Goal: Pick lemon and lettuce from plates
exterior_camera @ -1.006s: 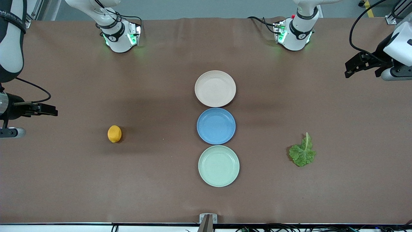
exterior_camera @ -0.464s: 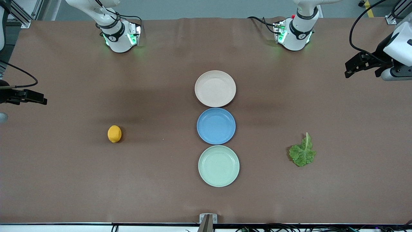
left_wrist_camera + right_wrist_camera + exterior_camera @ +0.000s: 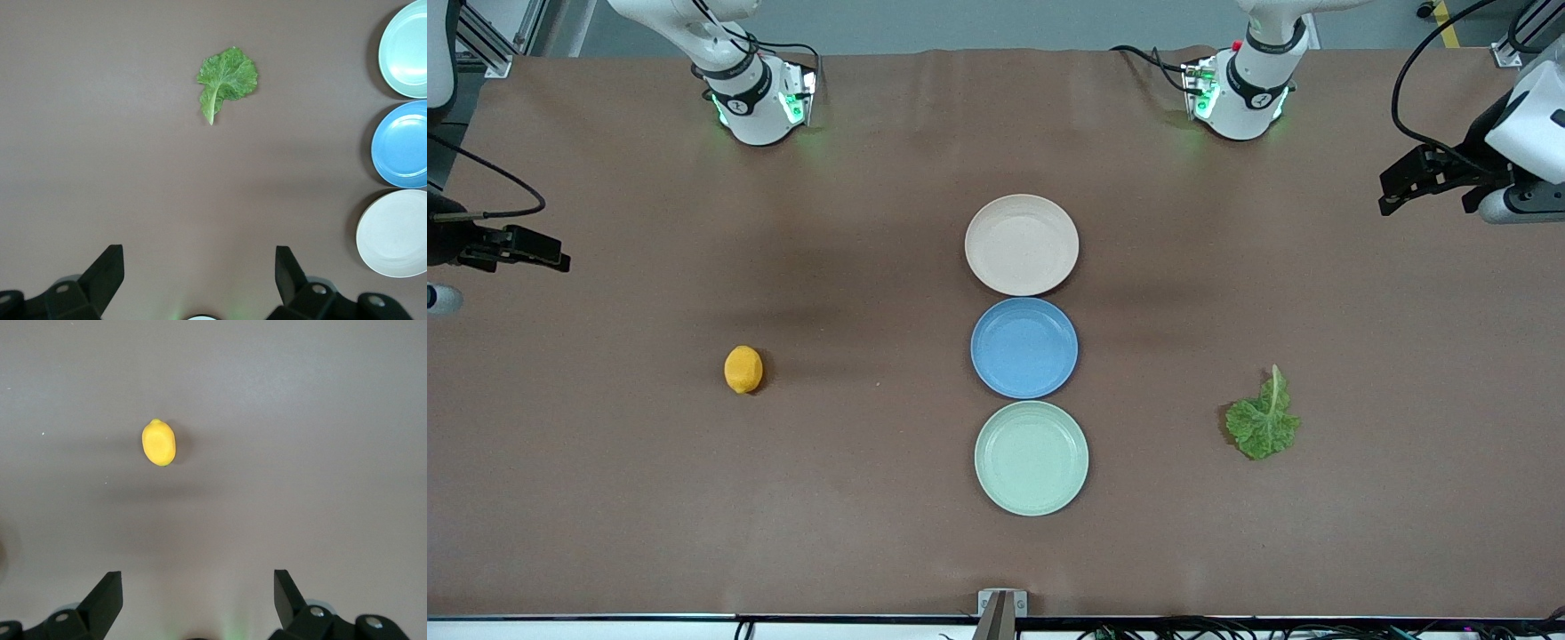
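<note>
Tabletop (image 3: 871, 533) under two spread, empty grippers

The table (image 3: 694, 498) was covered in a matt brown, paper-like sheet. Beige-pink plate (image 3: 1022, 244), blue plate (image 3: 1024, 348) and pale green plate (image 3: 1032, 458) looked like smooth plastic with faint sheen. Lemon (image 3: 743, 369) rind appeared smooth; lettuce (image 3: 1263, 422) was crinkled and matt.
</note>
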